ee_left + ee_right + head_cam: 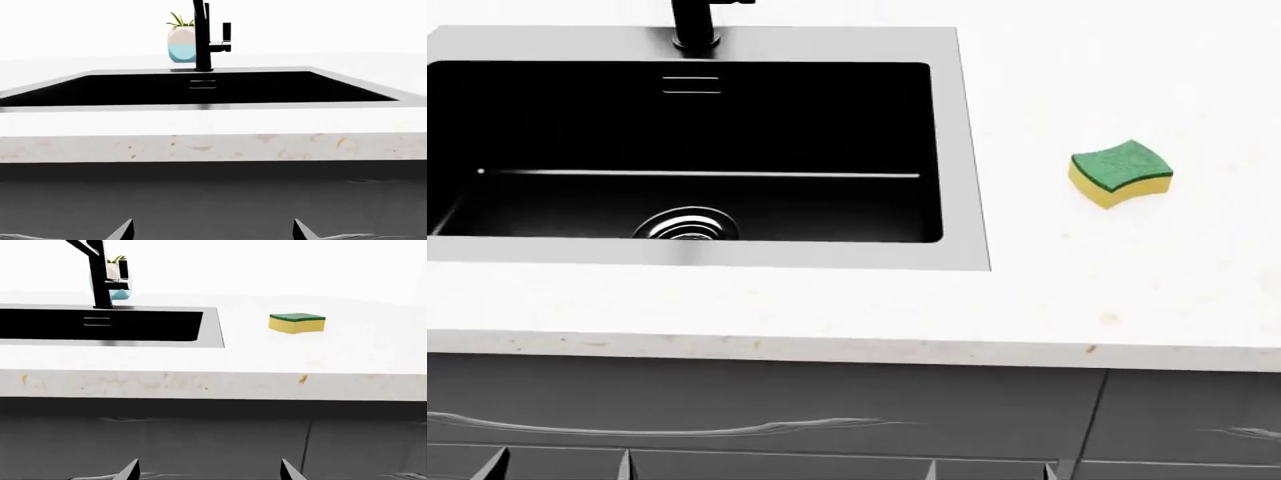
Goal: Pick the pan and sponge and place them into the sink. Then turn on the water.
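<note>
Sponge (1120, 173) lies right of the sink (968, 150); I see no pan. Both grippers (212, 231) (209, 471) wait low, wide open and empty, ready to reach up.

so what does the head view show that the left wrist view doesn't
Only the head view shows the sponge, lying green side up on the counter to the right of the sink, and the round drain in the basin floor. Only the left wrist view shows the potted plant behind the faucet and the faucet's side lever. Both show the sink, its overflow slot, the faucet base and the open left end effector tips. Neither shows the pan.
</note>
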Available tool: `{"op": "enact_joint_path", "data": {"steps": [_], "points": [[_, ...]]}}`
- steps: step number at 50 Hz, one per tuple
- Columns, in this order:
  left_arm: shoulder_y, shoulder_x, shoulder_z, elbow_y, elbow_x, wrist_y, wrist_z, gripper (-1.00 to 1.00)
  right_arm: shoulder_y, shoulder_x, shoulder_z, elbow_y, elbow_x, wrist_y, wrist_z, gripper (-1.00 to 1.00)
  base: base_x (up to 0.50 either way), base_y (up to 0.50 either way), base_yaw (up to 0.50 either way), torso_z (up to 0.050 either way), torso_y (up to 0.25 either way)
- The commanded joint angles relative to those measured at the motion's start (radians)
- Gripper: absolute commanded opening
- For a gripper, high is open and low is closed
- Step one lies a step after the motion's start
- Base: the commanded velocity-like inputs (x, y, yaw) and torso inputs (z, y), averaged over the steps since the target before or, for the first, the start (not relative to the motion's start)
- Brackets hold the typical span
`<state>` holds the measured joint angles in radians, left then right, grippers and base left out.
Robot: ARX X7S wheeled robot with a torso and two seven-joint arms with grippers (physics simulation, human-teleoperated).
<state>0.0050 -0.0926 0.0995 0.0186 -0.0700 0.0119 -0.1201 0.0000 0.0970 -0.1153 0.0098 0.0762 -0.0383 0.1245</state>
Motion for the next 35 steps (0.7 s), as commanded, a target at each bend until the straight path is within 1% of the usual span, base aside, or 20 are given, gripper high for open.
{"op": "enact_joint_path", "data": {"steps": [1,8,10,12,14,21,22,23,25,26,27,28,30,31,33,34,35], "points": [[-0.004,-0.012,0.017,-0.005,-0.011,0.005,-0.014,1.00,-0.001,0.012,-0.016,0.000,0.007,-0.002,0.017,1.00,0.00,0.00,0.00,0.050,0.000],[0.002,-0.023,0.024,0.004,-0.020,0.008,-0.017,1.00,0.001,0.018,-0.024,0.000,0.013,-0.002,0.024,1.00,0.00,0.00,0.00,0.049,0.000],[0.009,-0.027,0.031,0.013,-0.018,0.022,-0.015,1.00,0.001,0.020,-0.025,-0.001,0.016,-0.001,0.026,1.00,0.00,0.00,0.00,0.000,0.000],[0.003,-0.033,0.040,0.015,0.000,-0.034,-0.026,1.00,0.001,0.021,-0.027,0.000,0.018,-0.001,0.028,1.00,0.00,0.00,0.00,0.000,0.000],[0.010,-0.033,0.033,0.020,-0.023,0.001,-0.018,1.00,0.000,0.023,-0.028,-0.001,0.021,0.000,0.030,1.00,0.00,0.00,0.00,0.000,0.000],[0.014,-0.037,0.034,0.030,-0.054,0.002,-0.011,1.00,0.000,0.030,-0.035,-0.013,0.020,0.007,0.041,1.00,0.00,0.00,0.00,0.000,0.000],[0.015,-0.040,0.040,0.066,-0.027,-0.041,-0.034,1.00,-0.010,0.029,-0.004,-0.052,0.082,-0.006,0.028,1.00,0.00,0.00,0.00,0.000,0.000],[0.010,-0.030,0.022,0.089,-0.071,-0.082,-0.037,1.00,-0.002,0.040,-0.007,-0.068,0.071,0.019,0.034,1.00,0.00,0.00,0.00,0.000,0.000],[-0.010,-0.047,0.026,0.149,-0.076,-0.179,-0.043,1.00,0.009,0.053,0.000,-0.138,0.074,0.084,0.048,1.00,0.00,0.00,0.00,0.000,0.000],[-0.020,-0.053,0.019,0.202,-0.097,-0.243,-0.046,1.00,0.019,0.067,-0.001,-0.192,0.067,0.132,0.055,1.00,0.00,0.00,0.00,0.000,0.000],[-0.048,-0.073,0.030,0.300,-0.105,-0.356,-0.049,1.00,0.043,0.083,-0.006,-0.274,0.079,0.228,0.055,1.00,0.00,0.00,0.00,0.000,0.000],[-0.060,-0.078,0.018,0.356,-0.155,-0.396,-0.027,1.00,0.064,0.094,-0.013,-0.312,0.087,0.292,0.049,1.00,0.00,0.00,0.00,0.000,0.000],[-0.113,-0.089,0.008,0.439,-0.165,-0.532,-0.065,1.00,0.104,0.110,-0.014,-0.400,0.062,0.392,0.082,1.00,0.00,0.00,0.00,0.000,0.000],[-0.116,-0.105,-0.009,0.487,-0.191,-0.571,-0.056,1.00,0.130,0.121,-0.021,-0.436,0.089,0.444,0.057,1.00,0.00,0.00,0.00,0.000,0.000],[-0.151,-0.120,-0.034,0.537,-0.215,-0.649,-0.069,1.00,0.178,0.128,0.014,-0.499,0.148,0.533,0.051,1.00,0.00,0.00,0.00,0.000,0.000],[-0.160,-0.132,-0.072,0.580,-0.247,-0.697,-0.074,1.00,0.212,0.131,0.051,-0.537,0.195,0.586,0.049,1.00,0.00,0.00,0.00,0.000,0.000],[-0.190,-0.144,-0.075,0.618,-0.255,-0.746,-0.082,1.00,0.239,0.149,0.064,-0.577,0.193,0.639,0.067,1.00,0.00,0.00,0.00,0.000,0.000]]}}
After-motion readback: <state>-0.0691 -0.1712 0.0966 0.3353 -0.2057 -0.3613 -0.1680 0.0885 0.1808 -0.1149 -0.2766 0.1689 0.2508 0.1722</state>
